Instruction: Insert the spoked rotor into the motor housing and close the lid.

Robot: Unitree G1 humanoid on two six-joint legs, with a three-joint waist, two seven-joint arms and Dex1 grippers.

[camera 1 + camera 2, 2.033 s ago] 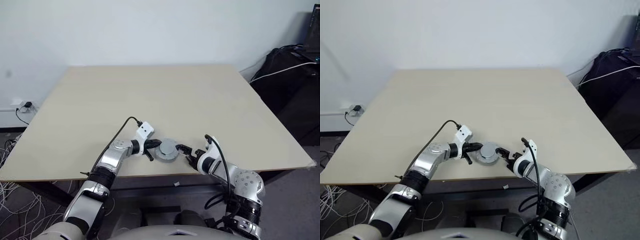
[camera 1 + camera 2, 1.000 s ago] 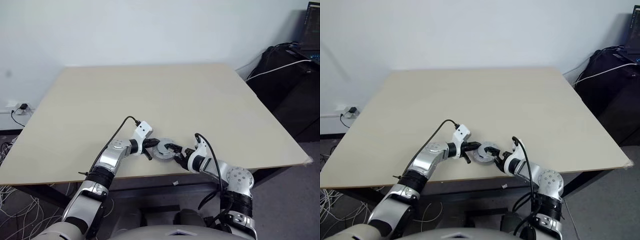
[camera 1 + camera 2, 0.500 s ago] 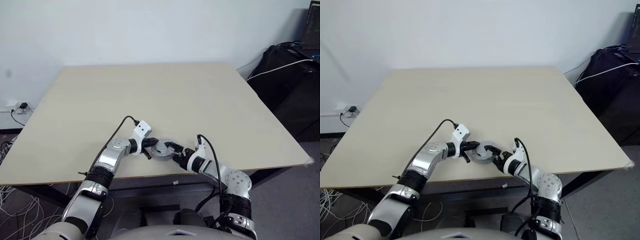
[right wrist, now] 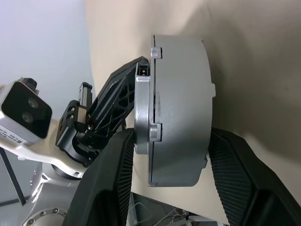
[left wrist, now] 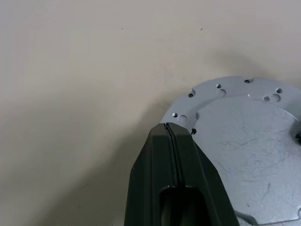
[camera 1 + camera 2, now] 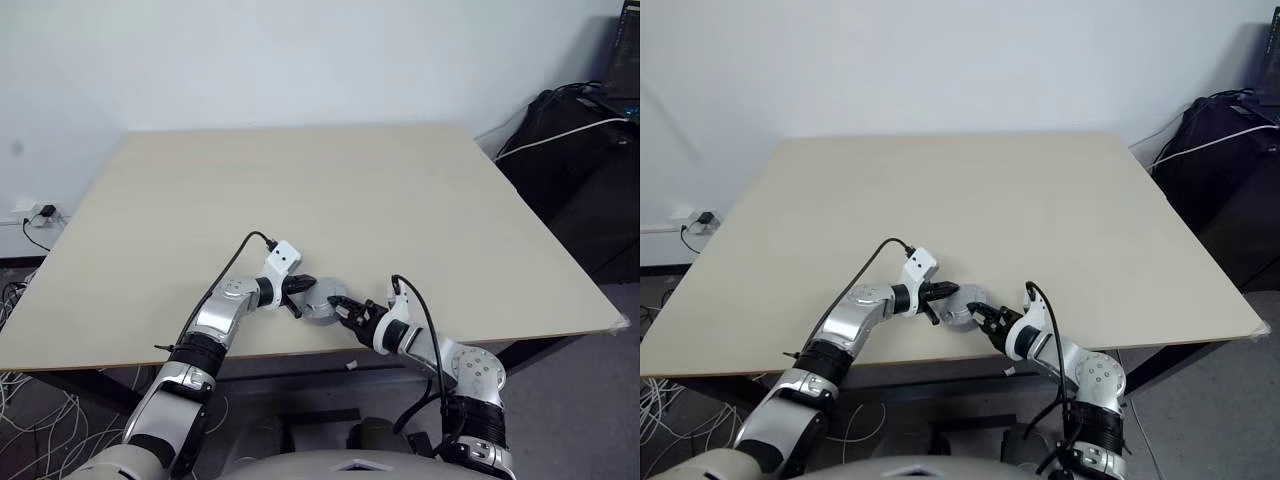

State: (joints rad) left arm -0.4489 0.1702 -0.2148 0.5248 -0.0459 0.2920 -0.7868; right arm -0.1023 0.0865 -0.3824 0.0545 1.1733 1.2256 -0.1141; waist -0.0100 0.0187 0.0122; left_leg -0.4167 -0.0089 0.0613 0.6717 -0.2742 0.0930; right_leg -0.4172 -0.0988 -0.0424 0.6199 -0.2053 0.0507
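A closed silver-grey motor assembly stands near the table's front edge. Its flat lid (image 5: 240, 127) with small rim holes lies on top of the thick motor housing (image 4: 181, 108). The spoked rotor is hidden. My left gripper (image 6: 298, 290) is shut, its tips (image 5: 170, 128) resting against the lid's left rim. My right gripper (image 6: 340, 305) reaches in from the right. Its fingers (image 4: 113, 179) clasp the housing on two opposite sides and press against it.
The beige table (image 6: 350, 190) stretches away behind the assembly, and its front edge runs just under both hands. Black bags with a white cable (image 6: 580, 140) stand right of the table. A wall socket and loose cables (image 6: 40, 215) lie at the left.
My right gripper has come in from the right and narrowed its fingers around the silver assembly. The left gripper has stayed shut against the rim.
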